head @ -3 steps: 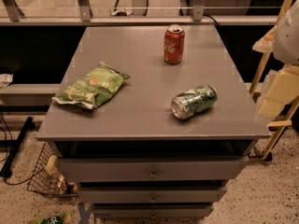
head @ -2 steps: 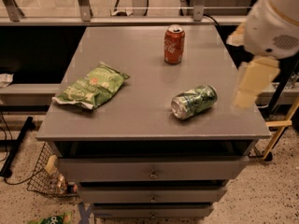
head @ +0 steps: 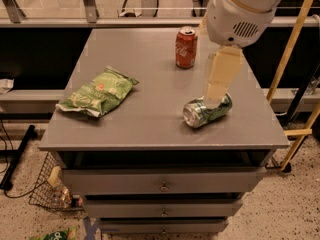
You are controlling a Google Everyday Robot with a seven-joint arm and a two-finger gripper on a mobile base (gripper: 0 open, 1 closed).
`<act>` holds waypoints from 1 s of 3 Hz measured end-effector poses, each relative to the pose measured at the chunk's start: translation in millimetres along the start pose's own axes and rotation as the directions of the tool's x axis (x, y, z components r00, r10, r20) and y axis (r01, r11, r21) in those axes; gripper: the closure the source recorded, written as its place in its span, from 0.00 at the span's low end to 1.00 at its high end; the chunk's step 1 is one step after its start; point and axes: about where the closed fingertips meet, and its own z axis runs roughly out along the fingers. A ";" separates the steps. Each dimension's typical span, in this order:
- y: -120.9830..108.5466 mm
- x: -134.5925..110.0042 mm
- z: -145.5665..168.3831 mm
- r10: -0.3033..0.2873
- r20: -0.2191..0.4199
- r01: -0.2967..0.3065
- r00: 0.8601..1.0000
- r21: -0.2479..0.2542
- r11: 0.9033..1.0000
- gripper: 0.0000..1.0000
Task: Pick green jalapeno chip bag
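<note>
The green jalapeno chip bag point(head: 97, 92) lies flat on the left side of the grey cabinet top point(head: 150, 119). It is crinkled light-green foil with a small red logo. My gripper point(head: 216, 95) hangs from the white arm point(head: 240, 9) at the upper right. It is over the right side of the top, well above the dented green-and-silver soda can point(head: 207, 110). It is far to the right of the bag and holds nothing that I can see.
A red cola can point(head: 186, 47) stands upright at the back of the top, left of my arm. Drawers point(head: 162, 183) fill the cabinet front. A wire basket point(head: 47, 191) sits on the floor at the left. Yellow poles point(head: 295, 39) stand at the right.
My arm has swung in from the right edge to over the right side of the cabinet top, and now hangs above the green soda can. The bag and cans have not moved.
</note>
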 end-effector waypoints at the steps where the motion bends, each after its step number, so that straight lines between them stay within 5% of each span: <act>1: -27.3 -58.2 17.7 -0.146 0.057 0.147 0.988 -0.012 0.989 0.00; 2: -54.6 -133.3 50.3 -0.297 0.092 0.301 0.951 -0.043 0.953 0.00; 3: -68.3 -199.9 89.9 -0.400 0.054 0.403 0.915 -0.040 0.915 0.00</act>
